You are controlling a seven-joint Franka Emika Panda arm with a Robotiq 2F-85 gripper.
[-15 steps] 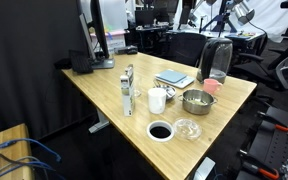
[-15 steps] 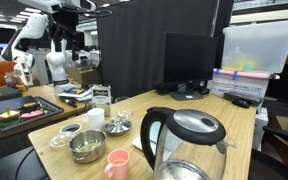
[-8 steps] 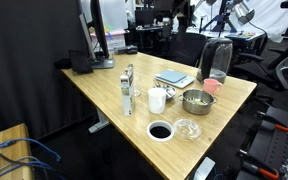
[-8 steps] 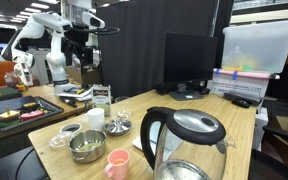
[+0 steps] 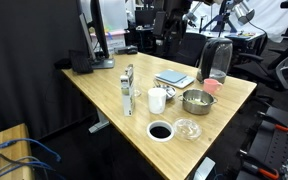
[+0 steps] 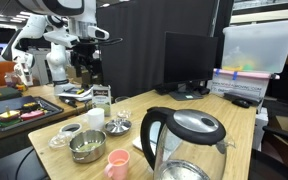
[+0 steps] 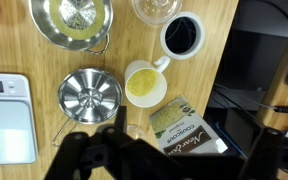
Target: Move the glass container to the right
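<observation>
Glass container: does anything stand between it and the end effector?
In the wrist view the mug lies between the end effector and the glass container, but the end effector hangs high above them, so a descent from above looks open.

Brought the gripper point(image 6: 88, 68) down and to the right in an exterior view, from the upper left corner to the left-middle of the frame, against the dark curtain point(image 6: 134, 50). Lowered the arm point(image 5: 169, 28) from the top edge in an exterior view as well, apparently, though hard to separate from the dark clutter there.
</observation>
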